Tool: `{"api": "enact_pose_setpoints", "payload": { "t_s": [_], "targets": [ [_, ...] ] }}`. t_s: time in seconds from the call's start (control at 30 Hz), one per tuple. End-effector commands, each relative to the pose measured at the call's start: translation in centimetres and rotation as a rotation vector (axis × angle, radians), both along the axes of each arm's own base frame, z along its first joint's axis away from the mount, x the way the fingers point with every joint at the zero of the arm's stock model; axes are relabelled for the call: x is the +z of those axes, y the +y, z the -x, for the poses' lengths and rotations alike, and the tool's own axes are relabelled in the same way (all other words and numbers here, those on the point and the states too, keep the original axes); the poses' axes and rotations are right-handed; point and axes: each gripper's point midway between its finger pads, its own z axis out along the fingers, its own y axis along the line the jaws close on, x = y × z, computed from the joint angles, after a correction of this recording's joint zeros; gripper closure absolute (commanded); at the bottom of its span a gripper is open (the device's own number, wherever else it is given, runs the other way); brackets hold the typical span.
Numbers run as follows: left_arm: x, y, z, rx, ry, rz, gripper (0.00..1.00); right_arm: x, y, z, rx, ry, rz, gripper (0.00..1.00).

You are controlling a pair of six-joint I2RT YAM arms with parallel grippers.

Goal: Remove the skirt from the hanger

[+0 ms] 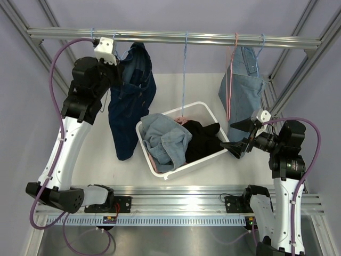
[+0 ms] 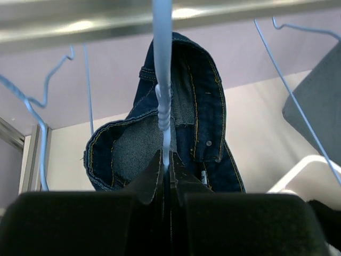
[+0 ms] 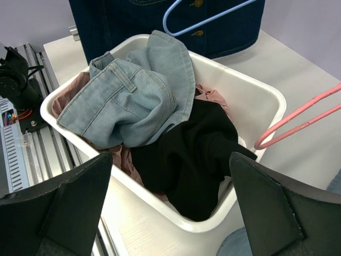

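Overhead looking down, left wrist beneath rail [image 2: 80, 24], right wrist facing shared bin [image 3: 250, 98]

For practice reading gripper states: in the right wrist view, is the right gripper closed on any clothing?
No, the right gripper stands open, its fingers wide apart above the white bin of clothes, gripping nothing.

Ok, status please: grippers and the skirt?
Left gripper shut on light blue wire hanger. Right gripper open near white plastic basket. Dark blue denim skirt on hanger.
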Motion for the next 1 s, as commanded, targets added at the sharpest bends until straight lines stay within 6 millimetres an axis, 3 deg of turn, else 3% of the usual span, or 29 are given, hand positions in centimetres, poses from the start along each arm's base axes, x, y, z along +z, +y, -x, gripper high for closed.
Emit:
{"api": "enact_pose_setpoints", "payload": {
  "t_s": [0.0, 0.03, 0.1, 0.17, 0.23, 0.27, 0.3, 0.33, 0.37, 0.4, 0.43, 0.5, 0.53, 0.57, 0.6, 0.63, 0.67, 0.7, 0.73, 0.77, 0.8, 0.9, 0.97],
  "targets": [
    [6.5, -0.2, 4.8, -0.082, -0.237, 0.1, 1.0, 1.1, 0.5, 0.7, 0.075, -0.014, -0.004, 0.01],
    [7.2, 0.0, 5.6, -0.082, -0.256, 0.105, 1.0, 1.4, 0.7, 1.0, 0.088, -0.015, -0.008, 0.01],
    [6.3, -0.1, 6.7, -0.1, -0.229, 0.107, 1.0, 1.6, 0.8, 1.0, 0.11, 0.033, -0.026, 0.01],
    [7.0, 0.4, 8.9, -0.105, -0.255, 0.122, 1.0, 3.1, 0.8, 0.5, 0.127, 0.026, -0.012, 0.01],
    [5.9, 0.7, 10.0, -0.106, -0.234, 0.132, 1.0, 3.2, 1.2, 0.7, 0.13, 0.093, 0.02, 0.01],
    [6.5, 1.2, 11.8, -0.106, -0.264, 0.141, 1.0, 4.8, 1.4, -0.1, 0.135, 0.064, 0.056, 0.01],
    [5.3, 1.3, 12.2, -0.101, -0.237, 0.144, 1.0, 5.2, 1.8, -0.2, 0.141, 0.073, 0.079, 0.01],
    [5.1, 1.6, 12.8, -0.093, -0.237, 0.148, 1.0, 4.9, 3.1, 0.0, 0.162, 0.085, 0.136, 0.01],
    [5.4, 2.1, 14.5, -0.094, -0.257, 0.158, 1.0, 5.9, 3.9, -0.6, 0.16, 0.087, 0.154, 0.01],
    [4.3, 2.3, 15.0, -0.089, -0.226, 0.163, 1.0, 6.2, 4.7, -0.8, 0.166, 0.08, 0.18, 0.01],
    [3.9, 2.4, 15.7, -0.089, -0.22, 0.172, 1.0, 7.4, 6.4, -0.6, 0.173, 0.041, 0.225, 0.0],
    [3.4, 3.1, 18.1, -0.08, -0.226, 0.206, 1.0, 7.2, 8.8, -2.1, 0.179, 0.058, 0.284, 0.0],
    [2.0, 3.3, 18.2, -0.068, -0.2, 0.218, 1.0, 9.0, 9.3, -3.0, 0.129, 0.018, 0.31, 0.01],
    [1.4, 3.5, 18.8, -0.063, -0.196, 0.236, 1.0, 7.9, 12.3, -3.1, 0.192, 0.045, 0.354, 0.01],
    [0.9, 3.6, 19.3, -0.054, -0.189, 0.264, 1.0, 8.3, 13.5, -3.3, 0.198, 0.032, 0.369, 0.01],
    [-0.2, 3.8, 20.2, -0.06, -0.188, 0.281, 1.0, 10.2, 14.4, -4.1, 0.149, -0.01, 0.37, 0.01],
    [-0.6, 3.8, 20.7, -0.064, -0.187, 0.293, 1.0, 9.0, 17.5, -3.9, 0.191, 0.004, 0.408, 0.01],
    [-1.3, 3.8, 21.2, -0.066, -0.174, 0.308, 1.0, 9.5, 19.0, -4.1, 0.185, -0.017, 0.409, 0.0],
    [-2.1, 3.8, 21.7, -0.072, -0.167, 0.316, 1.0, 10.1, 20.8, -5.7, 0.12, -0.028, 0.403, 0.01],
    [-2.5, 3.7, 22.1, -0.078, -0.161, 0.322, 1.0, 10.5, 22.7, -5.3, 0.109, -0.037, 0.384, 0.01],
    [-3.1, 3.5, 22.3, -0.089, -0.144, 0.333, 1.0, 11.9, 23.7, -7.0, 0.003, -0.07, 0.337, 0.01],
    [-4.4, 3.3, 22.9, -0.104, -0.115, 0.34, 1.0, 12.4, 27.9, -8.4, -0.08, -0.093, 0.28, 0.01],
    [-4.8, 3.3, 23.4, -0.107, -0.111, 0.345, 1.0, 11.5, 30.3, -9.2, -0.072, -0.086, 0.273, 0.01]
  ]
}}
